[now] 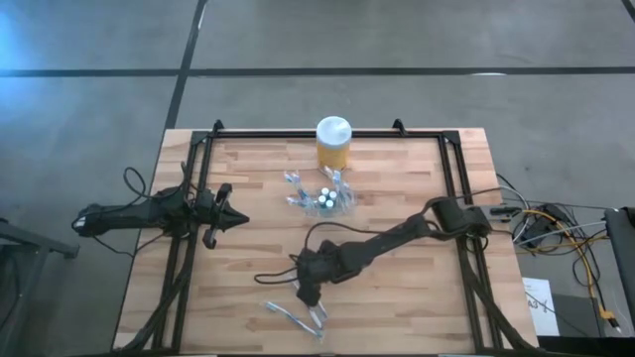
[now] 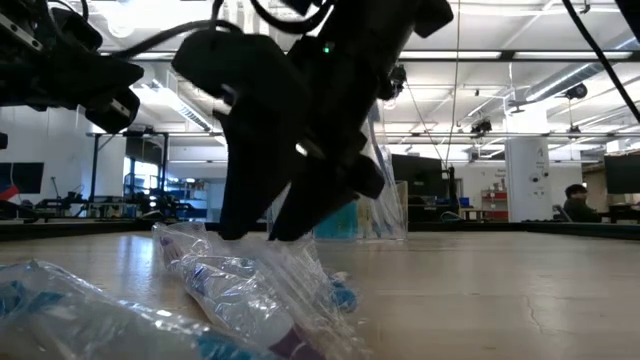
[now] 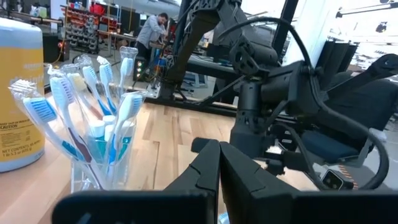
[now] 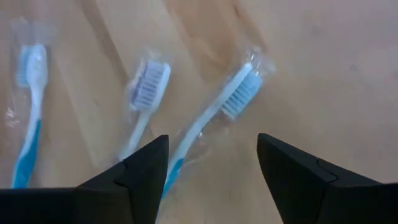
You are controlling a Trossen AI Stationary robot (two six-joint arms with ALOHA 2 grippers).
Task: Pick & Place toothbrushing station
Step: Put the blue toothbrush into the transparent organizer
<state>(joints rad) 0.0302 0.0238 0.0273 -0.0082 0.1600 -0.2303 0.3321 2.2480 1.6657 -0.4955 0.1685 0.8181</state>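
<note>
Three wrapped toothbrushes (image 4: 205, 118) are lying loose on the wooden table (image 1: 417, 297) near its front edge, well apart from the clear holder (image 1: 327, 200) standing mid-table just in front of the yellow jar (image 1: 333, 142). The holder is already carrying a cluster of blue-and-white brushes (the left wrist view is showing them bristles up, fanned out).

The right gripper (image 4: 211, 174) is hovering over the loose brushes with its fingers spread wide, holding nothing; the middle-right brush is sitting between the two finger lines. To do this pick well, I judge the gripper should be closing across the handle rather than the bristle end, and pressing low enough to catch the brush itself, since the slick wrapper may slide or crumple out of a shallow pinch.

The right arm is reaching diagonally across the table, wrist pitched downward. The left gripper (image 1: 236, 217) is waiting at the table's left side, fingers pressed together, pointing toward the holder.
</note>
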